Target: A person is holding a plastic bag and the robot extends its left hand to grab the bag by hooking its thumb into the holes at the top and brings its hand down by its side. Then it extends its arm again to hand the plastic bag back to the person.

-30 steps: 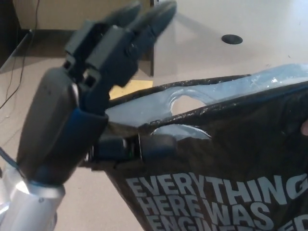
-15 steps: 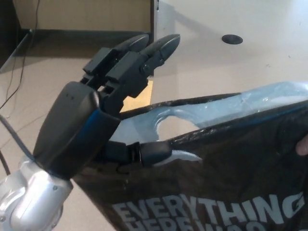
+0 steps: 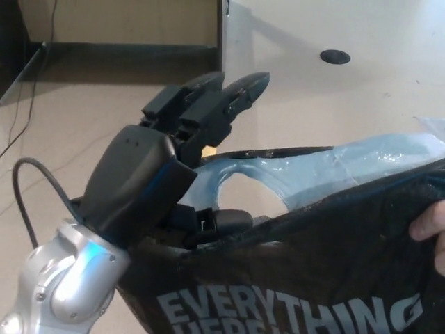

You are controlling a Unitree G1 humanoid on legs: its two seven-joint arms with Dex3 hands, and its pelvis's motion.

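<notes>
A black plastic bag (image 3: 313,278) with white lettering and a pale blue inside fills the lower right of the head view. My left hand (image 3: 160,181) comes in from the lower left at the bag's left end. Its thumb (image 3: 224,223) is at the bag's open mouth, behind the front edge. The two thick fingers (image 3: 222,97) slant up and to the right, apart from the thumb. A person's hand (image 3: 431,226) holds the bag's right end at the picture's edge. My right hand is out of sight.
A pale floor with a round black cover lies behind the bag. A wooden cabinet (image 3: 118,21) stands at the back left. A dark cable (image 3: 31,195) loops beside my left wrist, over the beige floor.
My left hand has dropped lower and drawn closer with its thumb now at the bag's mouth. The bag's mouth has opened wider. More of the person's hand shows at the right.
</notes>
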